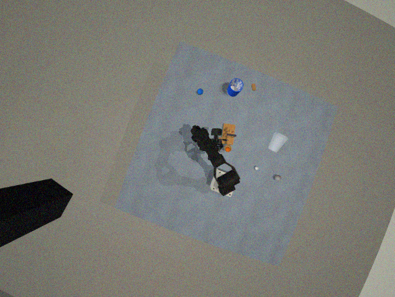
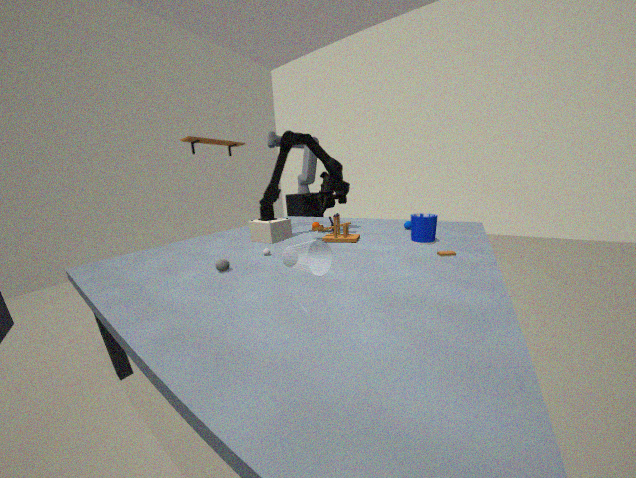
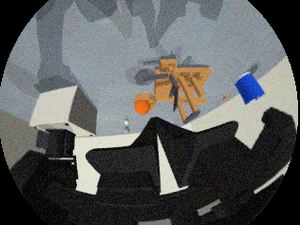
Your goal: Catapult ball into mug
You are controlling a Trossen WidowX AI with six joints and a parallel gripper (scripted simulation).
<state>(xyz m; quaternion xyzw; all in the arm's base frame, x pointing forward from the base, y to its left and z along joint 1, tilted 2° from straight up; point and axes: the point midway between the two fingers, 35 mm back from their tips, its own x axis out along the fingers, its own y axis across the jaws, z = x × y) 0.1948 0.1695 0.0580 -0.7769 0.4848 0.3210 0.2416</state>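
The orange ball sits in the cup at the end of the catapult's arm. The wooden catapult stands on the table near the robot's base. The blue mug stands upright, away beyond the catapult's end opposite the ball. My gripper is shut and empty. It is above the table beside the catapult, on the side away from the clear cup; its fingertips are hard to make out in the top and exterior views.
A blue ball and an orange block lie either side of the mug. A clear cup lies tipped over. A small white ball and a grey ball lie nearby.
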